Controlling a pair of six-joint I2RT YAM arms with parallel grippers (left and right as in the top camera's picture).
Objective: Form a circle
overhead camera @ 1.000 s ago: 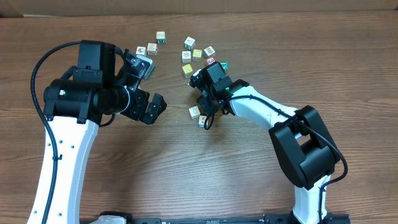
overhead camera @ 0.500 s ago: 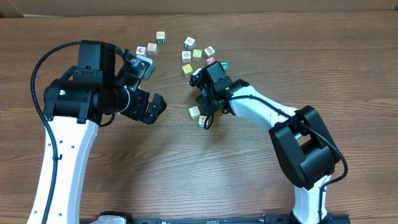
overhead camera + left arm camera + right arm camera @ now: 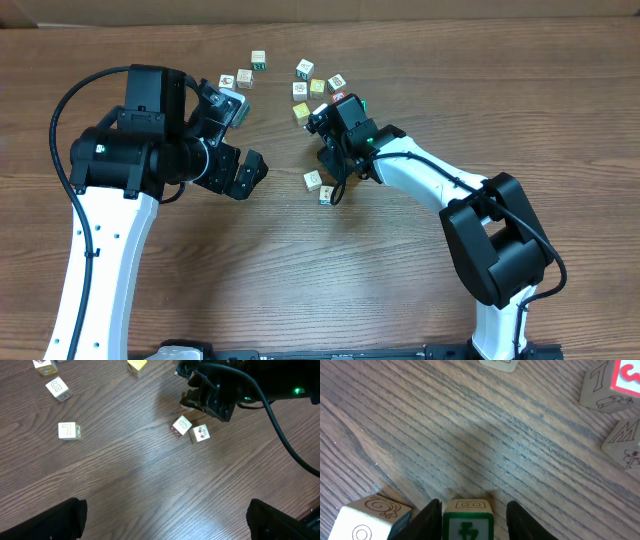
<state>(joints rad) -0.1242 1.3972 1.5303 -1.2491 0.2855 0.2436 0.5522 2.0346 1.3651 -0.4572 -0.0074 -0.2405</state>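
A cube with a green-framed face (image 3: 468, 521) stands on the table between the fingers of my right gripper (image 3: 474, 512). The left finger is against it and a gap shows at the right finger (image 3: 517, 517). From overhead the right gripper (image 3: 333, 166) hides this cube. A swirl-marked cube with a blue side (image 3: 369, 519) sits just to its left. Two pale cubes (image 3: 313, 180) (image 3: 326, 195) lie close together near the gripper. My left gripper (image 3: 241, 172) hangs wide open over bare wood (image 3: 167, 525). No circle of cubes is in view.
Loose cubes are scattered at the far side of the table: white ones (image 3: 259, 60) (image 3: 244, 78), yellowish ones (image 3: 317, 87) (image 3: 301, 110) and a red-faced one (image 3: 629, 375). The right arm's black body and cable (image 3: 225, 390) cross above the two pale cubes.
The right arm has shifted slightly toward the far side of the table and its jaws have narrowed a little. The left arm has not moved.
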